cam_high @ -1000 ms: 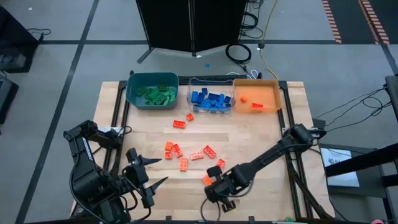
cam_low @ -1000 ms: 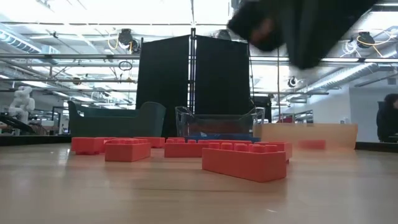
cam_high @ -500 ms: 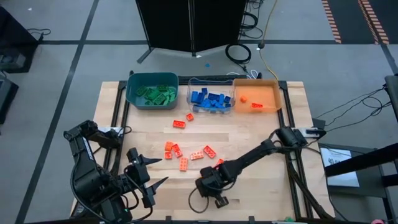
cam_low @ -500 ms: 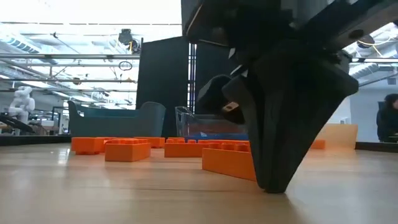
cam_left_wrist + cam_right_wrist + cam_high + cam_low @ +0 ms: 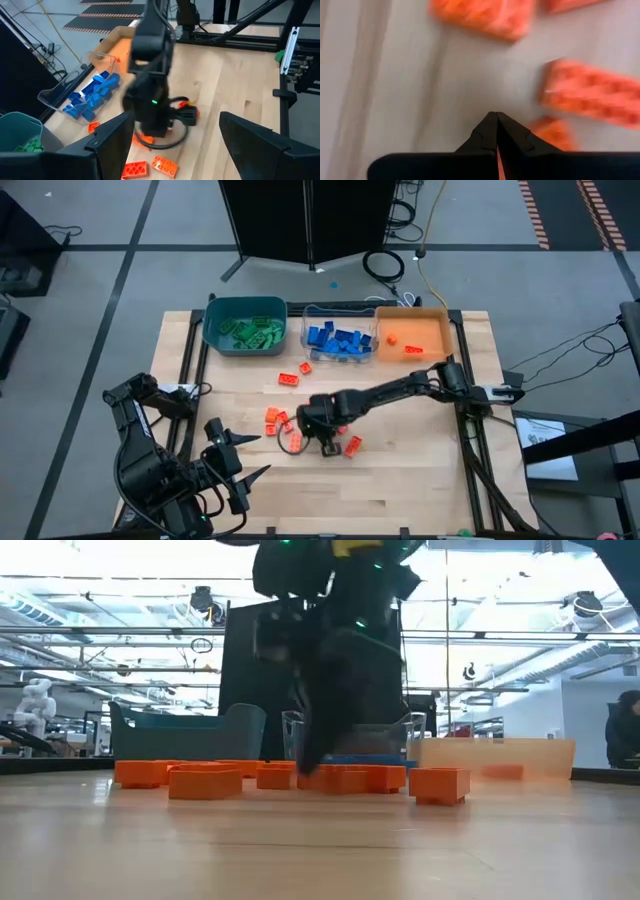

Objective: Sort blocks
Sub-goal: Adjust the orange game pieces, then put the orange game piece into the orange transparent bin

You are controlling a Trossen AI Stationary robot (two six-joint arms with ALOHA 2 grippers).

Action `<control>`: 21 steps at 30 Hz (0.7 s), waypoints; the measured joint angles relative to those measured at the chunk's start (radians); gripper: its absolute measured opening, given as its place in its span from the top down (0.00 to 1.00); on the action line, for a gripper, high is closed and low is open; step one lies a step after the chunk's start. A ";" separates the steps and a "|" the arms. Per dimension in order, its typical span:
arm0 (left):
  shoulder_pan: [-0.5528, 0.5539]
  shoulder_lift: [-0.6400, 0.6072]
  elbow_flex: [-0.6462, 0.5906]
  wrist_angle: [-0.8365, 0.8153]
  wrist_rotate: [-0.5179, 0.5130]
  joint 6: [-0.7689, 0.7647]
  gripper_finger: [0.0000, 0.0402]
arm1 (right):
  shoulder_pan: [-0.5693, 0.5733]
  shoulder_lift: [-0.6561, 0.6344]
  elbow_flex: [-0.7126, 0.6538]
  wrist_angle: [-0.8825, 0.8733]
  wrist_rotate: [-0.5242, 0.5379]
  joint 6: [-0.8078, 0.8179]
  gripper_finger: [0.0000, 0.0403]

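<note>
Black and spread wide, our left pincer [image 5: 243, 457] waits empty, well left of the blocks [image 5: 283, 422]. Our right pincer [image 5: 322, 442], pinched shut on nothing, hangs low among them, orange blocks scattered just beside its tips.

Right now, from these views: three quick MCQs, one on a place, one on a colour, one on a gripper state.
1. Where is the right gripper?
A. over the green bin
B. low among the loose orange-red studded plastic bricks at mid-table
C. off the table

2. What colour are the bricks in the clear plastic bin?
A. blue
B. green
C. orange-red

3. How do the right gripper's fingers stand?
A. wide open
B. shut, empty
C. shut on a brick

Answers: 1 B, the high view shows it down amid the loose bricks. 2 A, blue bricks fill that bin. 3 B, the right wrist view shows the tips meeting with nothing between.
</note>
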 joint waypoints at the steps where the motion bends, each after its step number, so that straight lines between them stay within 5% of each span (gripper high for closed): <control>1: 0.000 0.000 0.000 0.000 0.003 0.000 0.26 | -0.006 -0.002 0.024 -0.022 0.000 0.001 1.00; 6: 0.000 0.000 0.000 0.000 0.007 0.006 0.26 | 0.028 -0.051 0.194 -0.206 -0.016 -0.039 1.00; 11: 0.003 0.000 0.000 0.000 0.007 0.018 0.26 | 0.099 -0.190 0.420 -0.648 0.097 0.006 1.00; 15: 0.044 0.000 -0.014 0.000 0.007 0.018 0.26 | 0.232 -0.368 0.528 -0.912 0.214 0.223 1.00; 21: 0.228 0.000 -0.087 0.027 0.059 -0.150 0.26 | 0.484 -0.622 0.523 -0.908 0.541 0.698 1.00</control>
